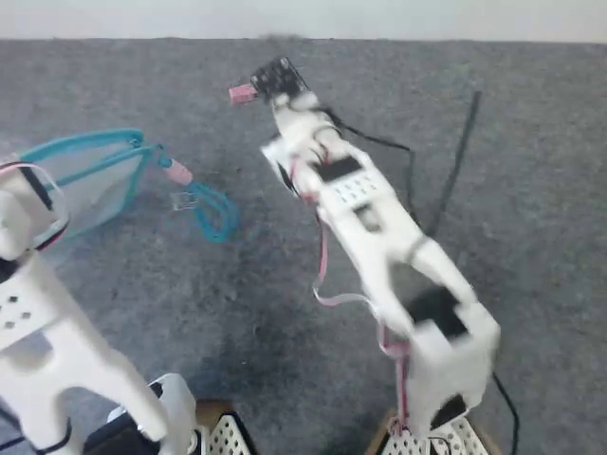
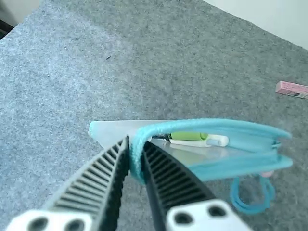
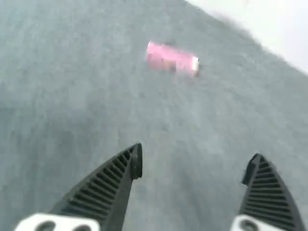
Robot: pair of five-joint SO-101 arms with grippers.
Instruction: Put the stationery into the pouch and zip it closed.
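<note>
Pouch (image 2: 226,156): clear body with teal rim, held up in the air over the left side of the table, mouth open. A green and white pen (image 2: 190,138) lies inside it. A teal cord loop (image 1: 213,213) trails from the end of the pouch nearer the middle of the table.

Left gripper (image 2: 134,144): jaws nearly closed, pinching the teal rim at the pouch's mouth.

Pink eraser (image 1: 243,93): on the mat at the far side of the table, well apart from the pouch.

Right gripper (image 3: 195,161): jaws spread wide, holding nothing, above bare mat with the eraser just ahead of its fingertips. In the high view the right arm (image 1: 360,199) stretches toward the eraser
</note>
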